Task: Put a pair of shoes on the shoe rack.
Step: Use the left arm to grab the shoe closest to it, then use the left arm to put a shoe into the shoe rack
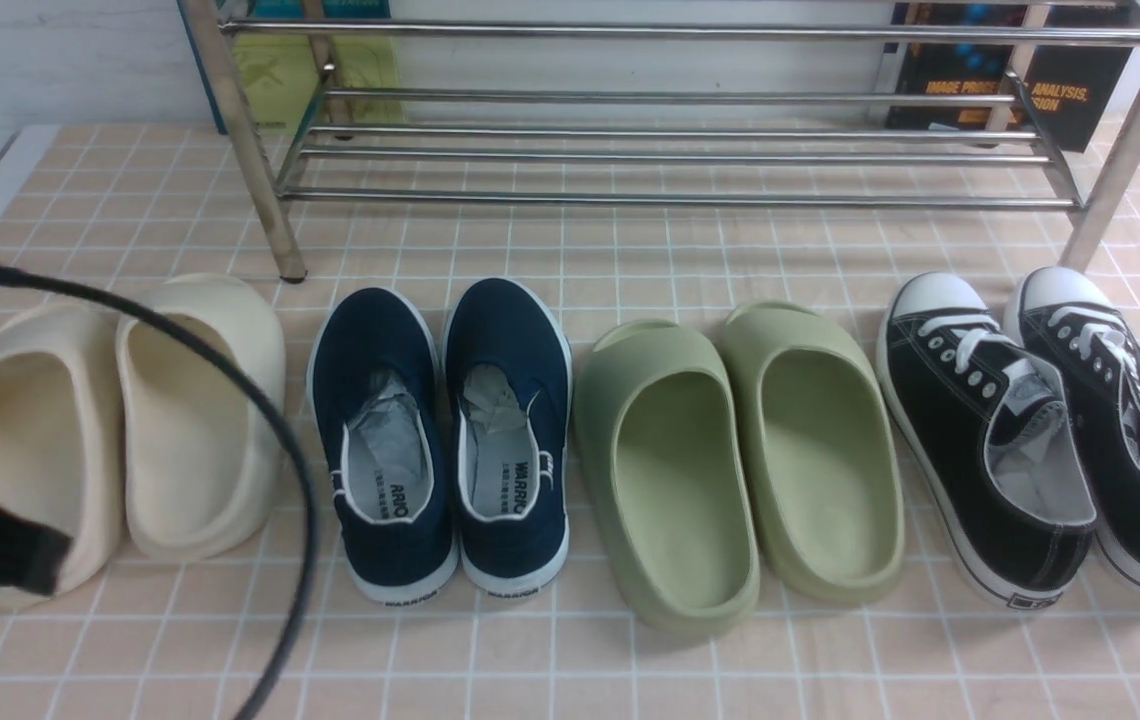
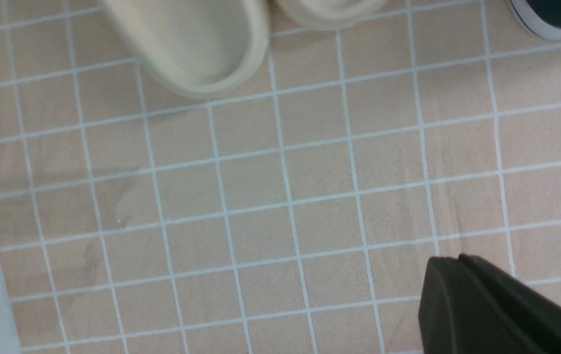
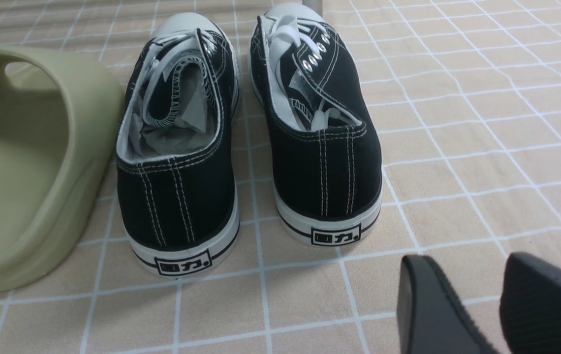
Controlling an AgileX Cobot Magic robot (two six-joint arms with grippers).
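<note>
The navy slip-on sneakers (image 1: 380, 400) stood side by side on the tiled surface, before the chrome shoe rack (image 1: 680, 200), between cream and green clogs. The left fingers (image 2: 450, 275) were closed on nothing; the right fingers (image 3: 477, 295) stood apart, empty. To do the reach well, I judged, the left should open above one heel and pinch its rim squarely.

Slip-ons (image 1: 380, 400): navy, white soles | right-hand slides (image 1: 685, 480): green | tablecloth (image 1: 570, 660): white-gridded beige
</note>
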